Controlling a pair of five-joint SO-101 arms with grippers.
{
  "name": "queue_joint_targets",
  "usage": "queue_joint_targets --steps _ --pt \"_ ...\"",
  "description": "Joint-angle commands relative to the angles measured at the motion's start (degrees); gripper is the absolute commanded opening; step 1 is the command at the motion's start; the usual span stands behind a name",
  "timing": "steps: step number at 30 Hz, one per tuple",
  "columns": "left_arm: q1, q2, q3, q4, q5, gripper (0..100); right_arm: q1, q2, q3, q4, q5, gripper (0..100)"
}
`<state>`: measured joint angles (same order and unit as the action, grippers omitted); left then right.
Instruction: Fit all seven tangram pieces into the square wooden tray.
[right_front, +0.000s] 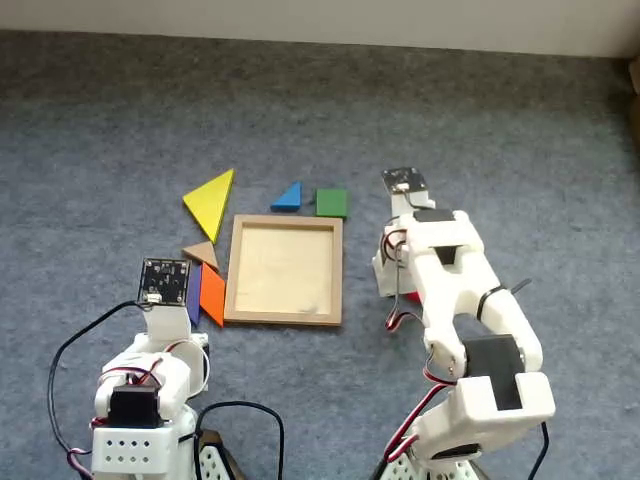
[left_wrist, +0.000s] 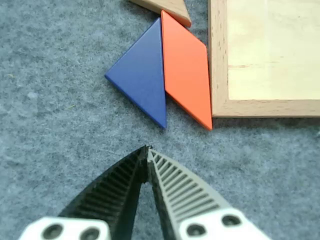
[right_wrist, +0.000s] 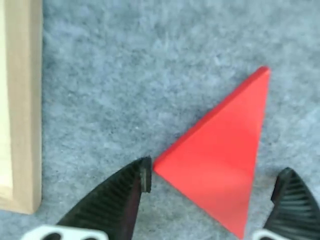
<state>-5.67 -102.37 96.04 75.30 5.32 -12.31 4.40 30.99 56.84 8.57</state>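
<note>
Toward the table's (right_front: 90, 150) near left corner: left gripper (left_wrist: 147, 150), fingers pressed tight together, gripping nothing. Just past the tips, apart from them, dark blue triangle (left_wrist: 142, 82), flat on the grey carpet. Shares one long edge with orange parallelogram (left_wrist: 186, 70), which lies just beside the left rim of the square wooden tray (left_wrist: 218, 60). At the parallelogram's far tip, plain wooden triangle (right_front: 201, 254). Farther back, off the tray's far left corner, yellow triangle (right_front: 212, 203).

At the table's middle: tray, flat and square to the table edges, bare pale floor inside its rim, all seven pieces outside it. Beyond its far rim, small blue triangle (right_front: 288, 197) and green square (right_front: 332, 203), side by side, near but apart.

Right of the tray: right gripper (right_wrist: 215, 175), fingers spread wide, straddling red triangle (right_wrist: 220, 165). Lies flat on the carpet between them, ungripped. One fingertip (right_wrist: 142, 175) right at a corner of it, contact impossible to judge; the other just clear of the opposite edge.

Along the table's far edge, a pale strip of floor or wall.
</note>
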Motion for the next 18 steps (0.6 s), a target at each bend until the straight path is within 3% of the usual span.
queue_joint_targets --steps 1,13,18 --pt "-0.84 -0.75 1.10 0.26 -0.35 1 1.45 -0.31 -3.65 -1.19 0.26 36.8" --pt "-0.84 -0.75 1.10 0.26 -0.35 1 1.45 -0.31 -3.21 -4.26 0.26 36.7" --pt "-0.84 -0.75 1.10 0.26 -0.35 1 1.45 -0.40 -3.21 -4.00 0.26 29.3"
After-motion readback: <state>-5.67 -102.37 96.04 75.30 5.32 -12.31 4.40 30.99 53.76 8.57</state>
